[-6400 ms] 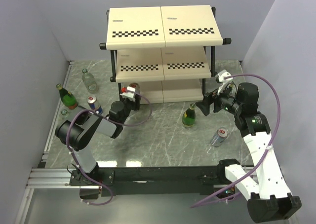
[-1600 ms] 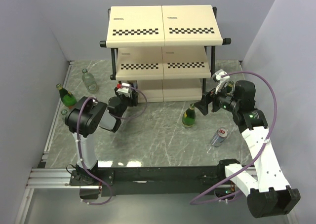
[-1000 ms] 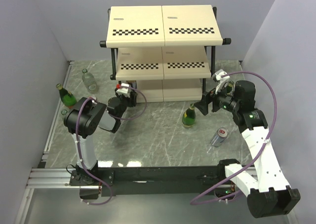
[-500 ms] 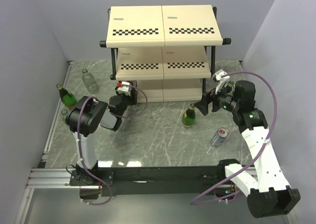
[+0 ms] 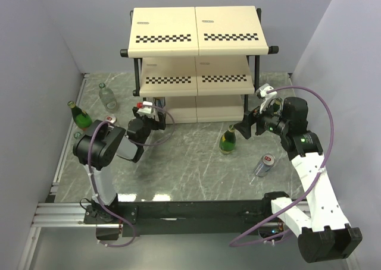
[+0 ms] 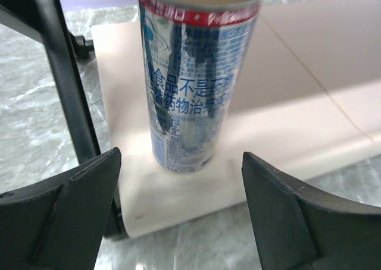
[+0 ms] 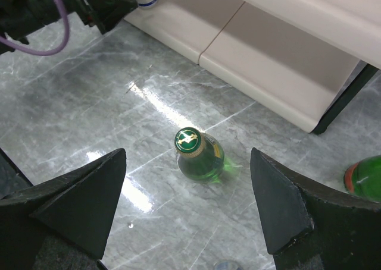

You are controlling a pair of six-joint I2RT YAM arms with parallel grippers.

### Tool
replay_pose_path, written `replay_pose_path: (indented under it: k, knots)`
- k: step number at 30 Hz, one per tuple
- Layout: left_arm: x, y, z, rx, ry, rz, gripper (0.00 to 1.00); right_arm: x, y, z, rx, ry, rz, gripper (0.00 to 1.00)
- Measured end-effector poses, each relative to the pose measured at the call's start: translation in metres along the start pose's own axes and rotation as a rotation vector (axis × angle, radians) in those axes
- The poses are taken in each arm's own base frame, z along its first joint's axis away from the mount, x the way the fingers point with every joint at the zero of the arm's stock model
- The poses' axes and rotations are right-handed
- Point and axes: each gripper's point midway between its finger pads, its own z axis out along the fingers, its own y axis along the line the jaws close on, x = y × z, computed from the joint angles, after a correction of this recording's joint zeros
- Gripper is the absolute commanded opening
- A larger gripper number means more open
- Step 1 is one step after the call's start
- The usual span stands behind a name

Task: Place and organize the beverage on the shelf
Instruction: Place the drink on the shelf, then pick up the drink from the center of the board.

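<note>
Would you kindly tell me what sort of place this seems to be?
Likely a robot lab cell staged as a shop: plain walls around a marble-look table, a display shelf, a loose bottle and can.

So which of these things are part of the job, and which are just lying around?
Job: shelf, blue can on it, middle green bottle, left green bottle, clear bottle, right-side silver can.
Just there: purple cable, front rail.

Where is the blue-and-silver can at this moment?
Left wrist view: the can stands upright on the bottom board of the shelf, beside the black frame post at its front-left corner, flanked by the open left end effector.
</note>
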Motion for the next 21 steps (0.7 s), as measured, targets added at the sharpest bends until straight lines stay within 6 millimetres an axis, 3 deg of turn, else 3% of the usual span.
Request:
replay_pose_path:
  k: [10,16,20,21]
  knots:
    - [-0.034,-0.028,-0.05,0.066,-0.058,-0.036,0.93,0.001,0.0,0.0,0.0,0.002,-0.006,0.91]
    - [-0.114,-0.045,-0.092,0.125,-0.245,-0.162,0.93,0.003,0.002,0.0,-0.017,0.009,-0.027,0.95]
    - [-0.157,-0.052,-0.115,0.16,-0.241,-0.23,0.93,0.01,0.011,-0.002,-0.08,0.031,-0.083,1.0]
    - [-0.166,-0.055,-0.12,0.172,-0.232,-0.233,0.99,0.014,0.014,-0.002,-0.107,0.041,-0.102,1.0]
